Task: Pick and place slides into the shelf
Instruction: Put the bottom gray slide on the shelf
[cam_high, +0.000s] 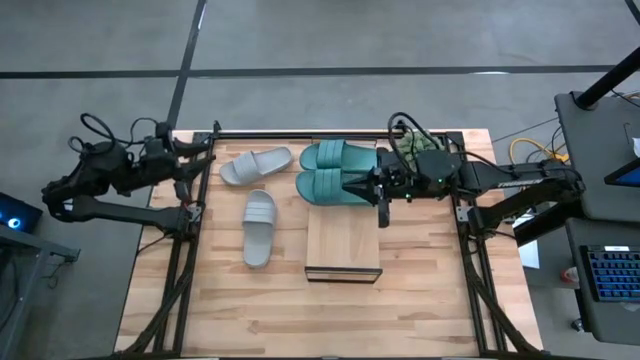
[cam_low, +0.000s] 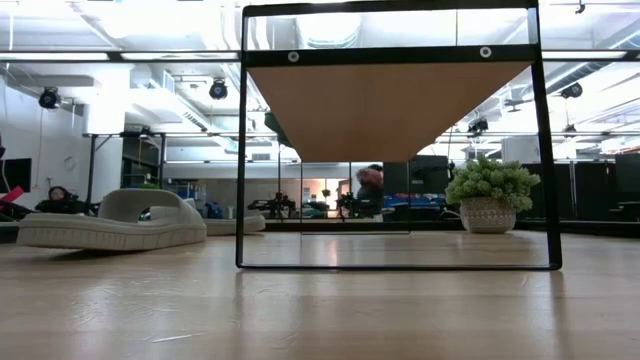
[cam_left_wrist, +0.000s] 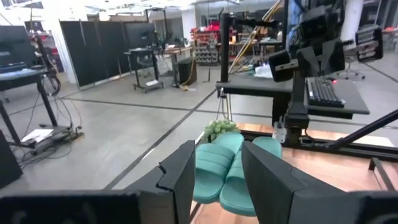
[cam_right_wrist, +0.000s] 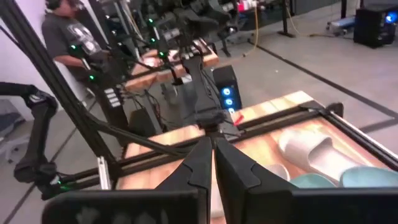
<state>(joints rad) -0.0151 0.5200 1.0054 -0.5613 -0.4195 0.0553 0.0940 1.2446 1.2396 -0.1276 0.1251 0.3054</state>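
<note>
The right tool (cam_high: 384, 214), clenched empty, hovers at the shelf's (cam_high: 343, 240) 1 o'clock beside 2 teal slides (cam_high: 338, 172). It could probably nudge them. 2 grey slides (cam_high: 259, 228) lie at 9 o'clock; the left tool (cam_high: 182, 186) is released.

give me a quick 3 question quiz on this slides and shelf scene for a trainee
1. True or false: both teal slides lie on the shelf.
2. How many light grey slides are on the table?
3. Which gripper is nearer the shelf: A) left gripper B) right gripper?

Key:
1. True; they lie on top of it at its far end.
2. Two.
3. B; its fingers are closed, at the shelf's far right corner.
</note>
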